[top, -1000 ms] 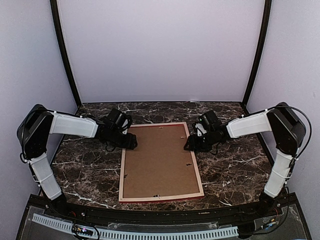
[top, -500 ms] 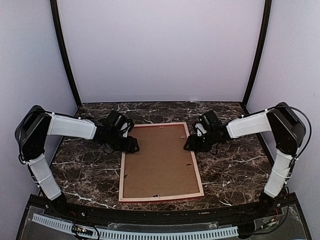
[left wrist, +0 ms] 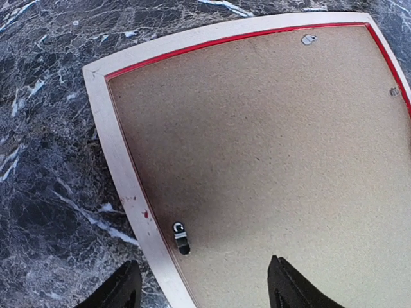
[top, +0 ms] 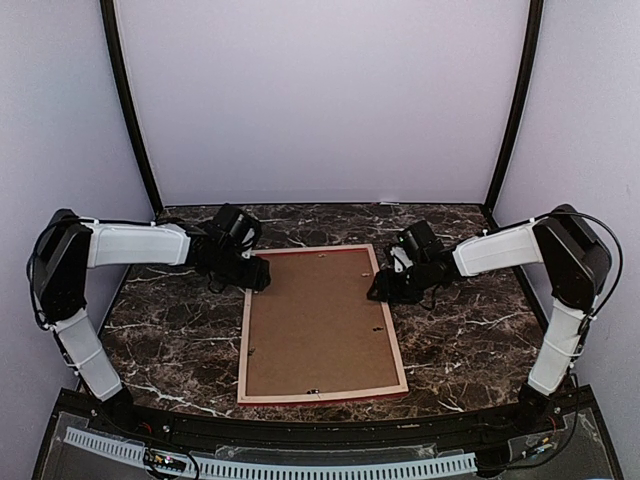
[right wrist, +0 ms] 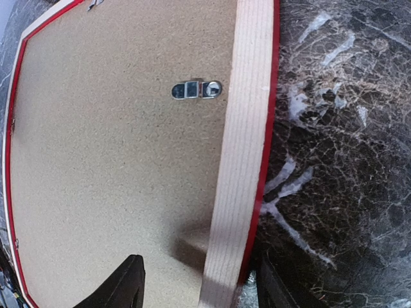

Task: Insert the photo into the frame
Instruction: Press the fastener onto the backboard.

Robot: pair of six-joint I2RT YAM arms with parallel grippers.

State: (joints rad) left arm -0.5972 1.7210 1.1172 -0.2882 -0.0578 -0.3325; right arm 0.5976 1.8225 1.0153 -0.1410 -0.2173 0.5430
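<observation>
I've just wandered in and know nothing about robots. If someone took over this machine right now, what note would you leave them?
Left gripper: open, empty, fingers either side of the left rail of the frame, near its far corner.
Right gripper: open, empty, straddling the right rail.
Frame: flat on the marble table, back up, brown backing board seated in it.
Photo: in no view; whether it lies under the board cannot be told.
Left: confirm the photo is inside, check the metal clips.
</observation>
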